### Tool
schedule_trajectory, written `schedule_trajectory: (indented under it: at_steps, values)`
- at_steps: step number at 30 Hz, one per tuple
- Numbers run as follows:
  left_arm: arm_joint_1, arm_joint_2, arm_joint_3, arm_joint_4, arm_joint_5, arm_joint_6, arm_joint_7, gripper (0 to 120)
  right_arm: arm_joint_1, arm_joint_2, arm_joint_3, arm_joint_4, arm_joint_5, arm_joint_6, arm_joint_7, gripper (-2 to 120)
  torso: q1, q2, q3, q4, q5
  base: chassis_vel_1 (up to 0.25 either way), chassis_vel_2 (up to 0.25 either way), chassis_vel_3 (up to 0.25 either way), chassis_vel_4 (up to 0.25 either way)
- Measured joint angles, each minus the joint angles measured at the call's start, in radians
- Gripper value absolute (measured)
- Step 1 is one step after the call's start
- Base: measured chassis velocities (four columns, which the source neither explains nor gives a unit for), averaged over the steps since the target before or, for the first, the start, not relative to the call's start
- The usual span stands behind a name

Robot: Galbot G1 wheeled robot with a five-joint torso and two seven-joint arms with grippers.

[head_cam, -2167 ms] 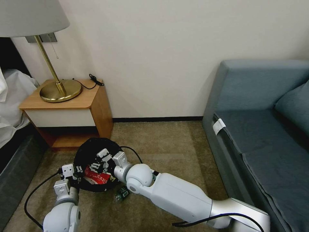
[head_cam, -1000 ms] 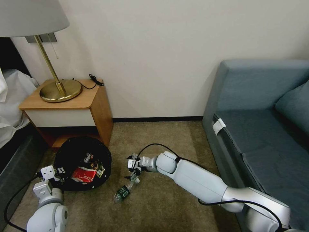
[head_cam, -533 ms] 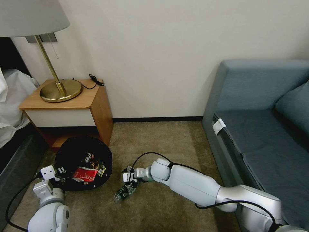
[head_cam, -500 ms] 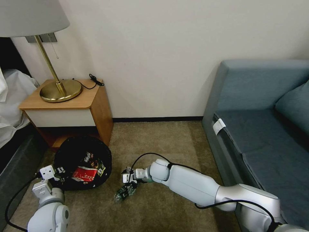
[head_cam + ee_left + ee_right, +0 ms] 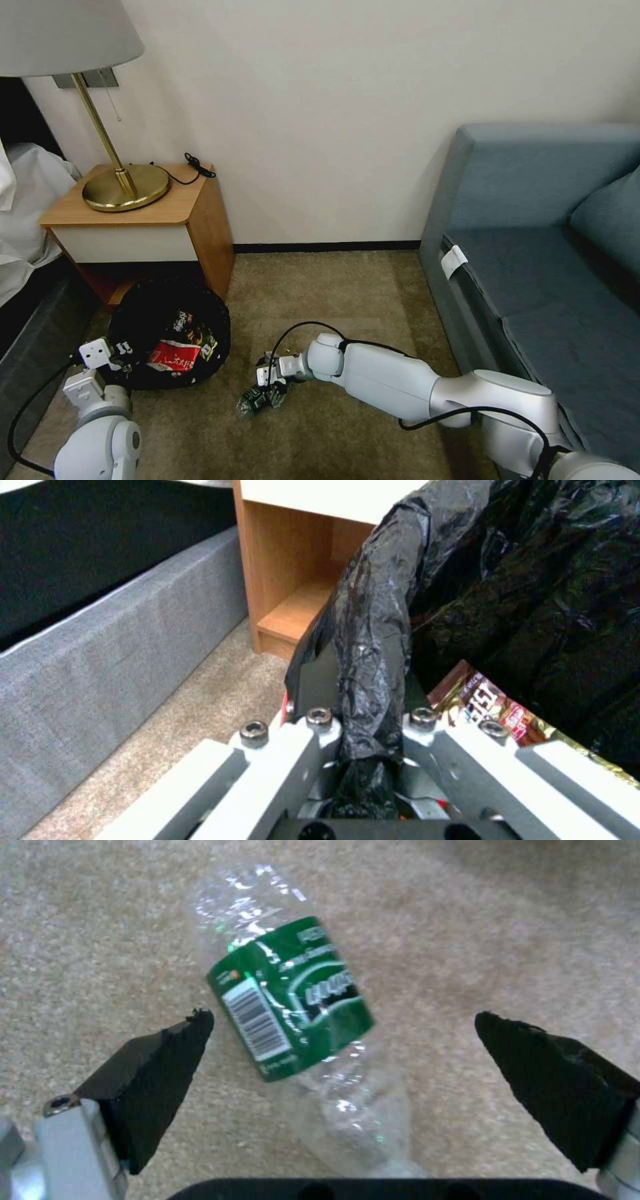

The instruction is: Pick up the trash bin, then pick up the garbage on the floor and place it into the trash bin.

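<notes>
The trash bin (image 5: 150,313), lined with a crinkled black bag, hangs tilted just above the carpet beside the nightstand. My left gripper (image 5: 112,353) is shut on its near rim; in the left wrist view the fingers (image 5: 363,720) pinch the folded bag (image 5: 373,630). Inside the bin lie a red-and-white wrapper (image 5: 175,357) and a brown snack wrapper (image 5: 487,705). A crushed clear bottle with a green label (image 5: 293,1000) lies on the carpet (image 5: 257,400). My right gripper (image 5: 270,388) hovers low over it, open, one black pad (image 5: 160,1065) on each side of the bottle.
A wooden nightstand (image 5: 153,220) with a brass lamp (image 5: 123,187) stands behind the bin. The grey bed base (image 5: 33,333) runs along the left and a blue sofa (image 5: 533,267) along the right. Open carpet (image 5: 333,293) lies between them.
My right gripper left the bin, swung right and came down over the bottle with its fingers open. My left gripper drew the bin a little to the left.
</notes>
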Motion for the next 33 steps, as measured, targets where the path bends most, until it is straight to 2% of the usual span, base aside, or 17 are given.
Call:
schedule_trajectory:
  at_steps: [26, 28, 29, 31, 32, 33]
  values:
    - [0.001, -0.01, 0.004, 0.008, -0.002, -0.024, 0.004, 4, -0.029, 0.068, -0.012, -0.139, -0.028, 0.053, 0.014, 99, 0.0, 0.0, 0.0, 0.0, 0.0001, 0.0, 0.0, 0.0, 0.0]
    - [0.001, -0.011, 0.004, 0.009, -0.001, -0.027, 0.004, 4, -0.031, 0.07, -0.011, -0.143, -0.028, 0.056, 0.013, 91, 0.0, 0.0, 0.0, 0.0, 0.0001, 0.0, 0.0, 0.0, 0.0]
    - [0.001, -0.011, 0.004, 0.009, -0.001, -0.027, 0.004, 4, -0.031, 0.07, -0.011, -0.143, -0.028, 0.056, 0.013, 91, 0.0, 0.0, 0.0, 0.0, 0.0001, 0.0, 0.0, 0.0, 0.0]
    - [0.001, -0.012, 0.004, 0.009, -0.001, -0.028, 0.004, 4, -0.034, 0.07, -0.01, -0.145, -0.029, 0.06, 0.01, 79, 0.0, 0.0, 0.0, 0.0, 0.0001, 0.0, 0.0, 0.0, 0.0]
    - [0.001, -0.012, 0.004, 0.009, -0.001, -0.028, 0.004, 4, -0.034, 0.07, -0.01, -0.145, -0.029, 0.06, 0.01, 79, 0.0, 0.0, 0.0, 0.0, 0.0001, 0.0, 0.0, 0.0, 0.0]
    - [0.001, -0.012, 0.005, 0.009, 0.0, -0.029, 0.004, 4, -0.035, 0.07, -0.01, -0.145, -0.029, 0.06, 0.009, 74, 0.0, 0.0, 0.0, 0.0001, 0.0001, 0.0, 0.0, 0.0, 0.0]
